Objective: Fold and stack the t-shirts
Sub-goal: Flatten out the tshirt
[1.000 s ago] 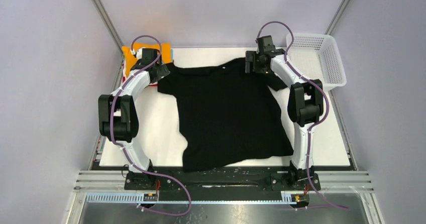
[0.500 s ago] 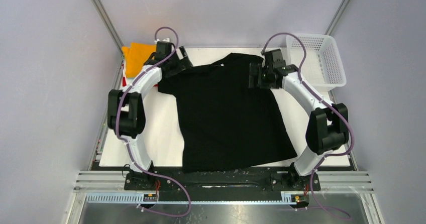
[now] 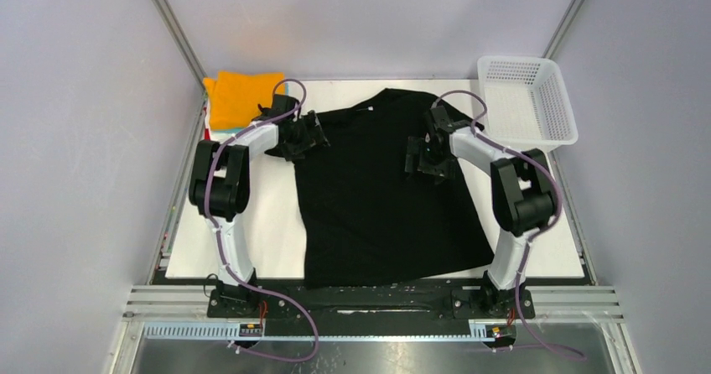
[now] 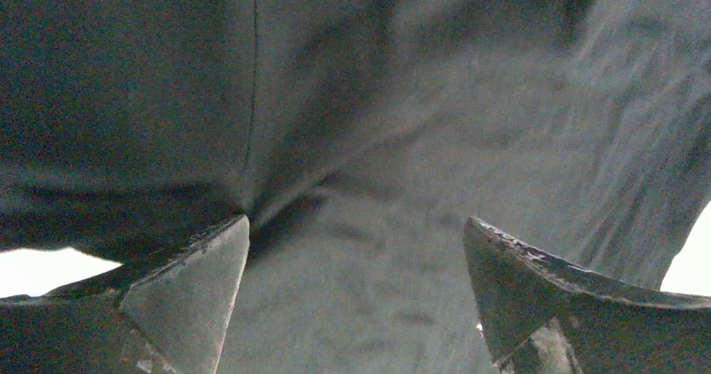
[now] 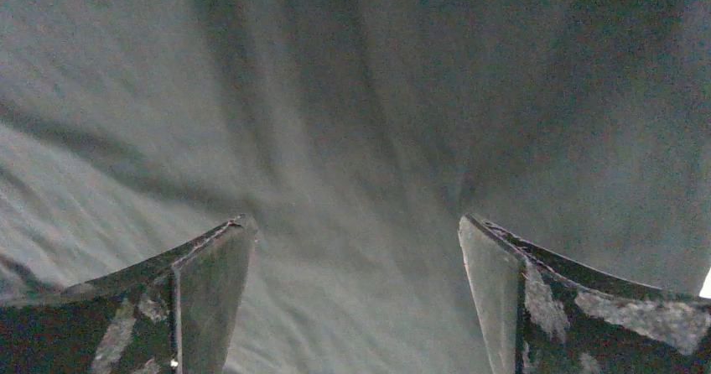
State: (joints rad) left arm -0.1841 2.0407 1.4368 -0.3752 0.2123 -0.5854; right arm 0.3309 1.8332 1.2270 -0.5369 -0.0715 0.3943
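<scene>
The large black t-shirt (image 3: 386, 198) lies spread on the white table (image 3: 251, 231), collar at the far side and both sleeves spread out to the sides. My left gripper (image 3: 308, 135) sits low over its upper left part, jaws open, with only black cloth (image 4: 360, 139) beneath and between the fingers (image 4: 201, 282). My right gripper (image 3: 423, 156) sits over its upper right part, also open over black cloth (image 5: 352, 122). A folded orange t-shirt (image 3: 241, 96) tops a small stack at the far left corner. The other shirts are mostly hidden beneath it.
A white plastic mesh basket (image 3: 528, 97) stands at the far right corner, partly off the table. Grey walls and metal frame posts close in the left, right and far sides. The arm bases sit on the rail at the near edge.
Both grippers have moved inward and toward me from the shirt's far corners. The shirt's top is about as wide as before, and the orange stack is uncovered.
</scene>
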